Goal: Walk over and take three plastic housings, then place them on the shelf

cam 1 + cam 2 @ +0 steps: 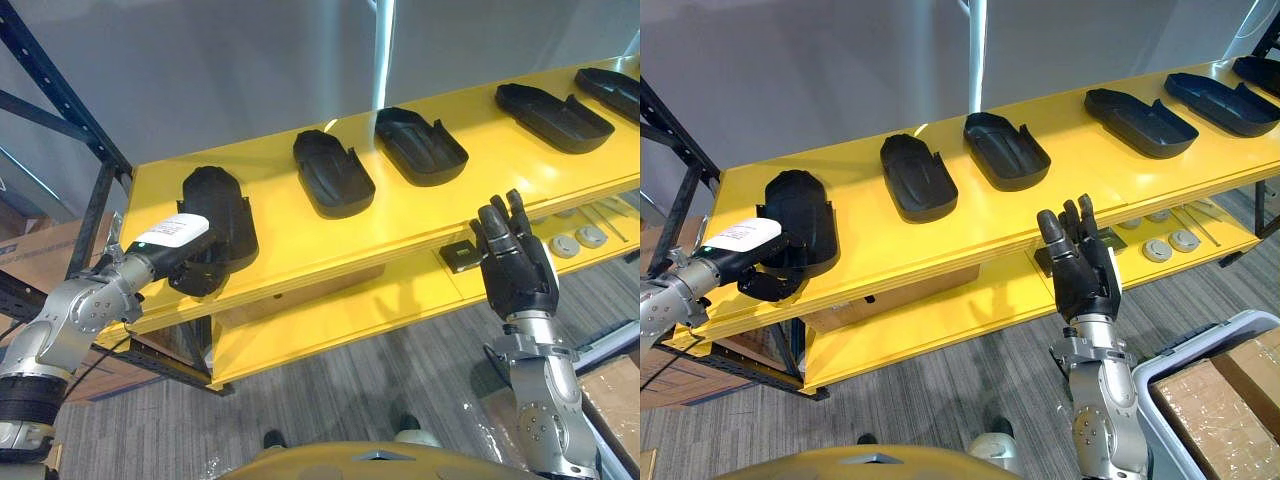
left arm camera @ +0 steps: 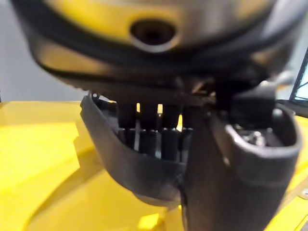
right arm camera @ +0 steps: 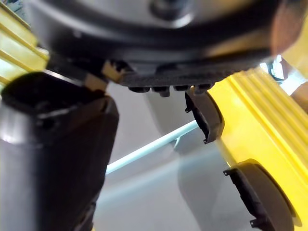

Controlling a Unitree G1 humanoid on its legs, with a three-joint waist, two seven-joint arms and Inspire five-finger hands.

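Several black plastic housings lie in a row on the yellow top shelf [image 1: 300,235]. My left hand [image 1: 195,258] is at the shelf's left end, shut on the left edge of the leftmost housing [image 1: 215,200]. In the left wrist view its fingers curl over the housing's wall [image 2: 120,163] and the thumb [image 2: 236,183] presses from outside. Further right lie five more housings. My right hand [image 1: 515,262] is raised in front of the shelf's front edge, open and holding nothing.
A lower yellow shelf [image 1: 400,300] carries round grey parts [image 1: 578,240] and a small black square piece [image 1: 460,257]. Dark blue rack posts [image 1: 60,90] stand at the left. A grey bin with cardboard boxes [image 1: 1215,400] sits at the lower right.
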